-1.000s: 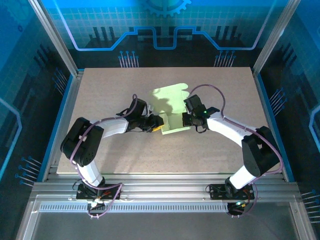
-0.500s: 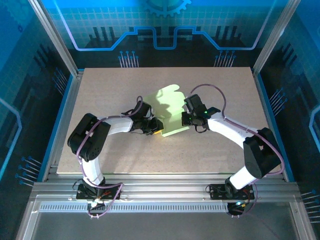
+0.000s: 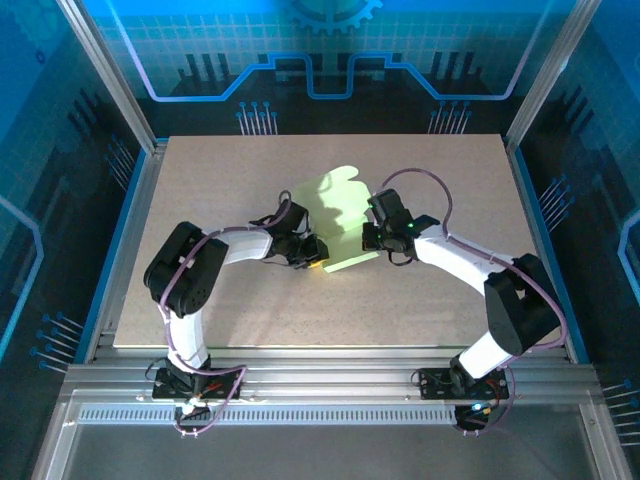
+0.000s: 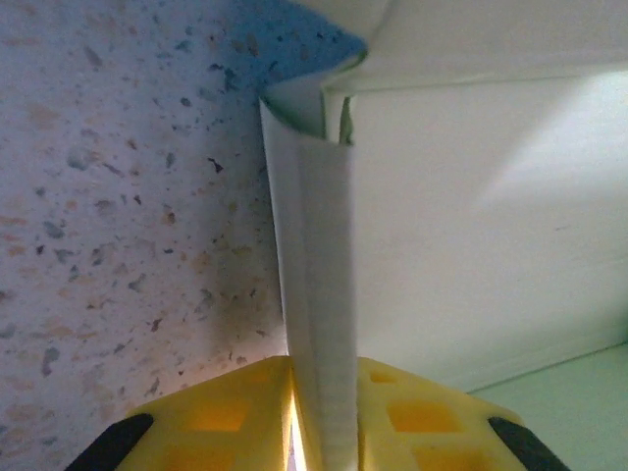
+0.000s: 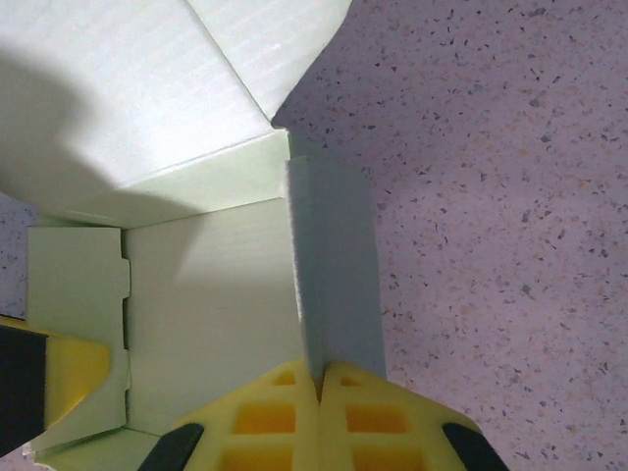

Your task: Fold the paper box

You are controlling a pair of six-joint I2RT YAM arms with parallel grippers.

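One wall of the paper box (image 3: 340,205) has just been pinched by the left fingers (image 4: 221,417), the opposite by the right fingers (image 5: 270,417) — both sides are now held upright

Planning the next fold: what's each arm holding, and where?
Both hold the paper box: left jaws pinch its upright left flap, right jaws its upright right flap.

The paper box (image 3: 338,215) (image 4: 461,226) (image 5: 206,314), plain pale lime-green card, lies half-folded near the middle of the table (image 3: 450,180), its base flat, 2 opposite side walls raised upright and a broad lobed flap tilting up at its far side.
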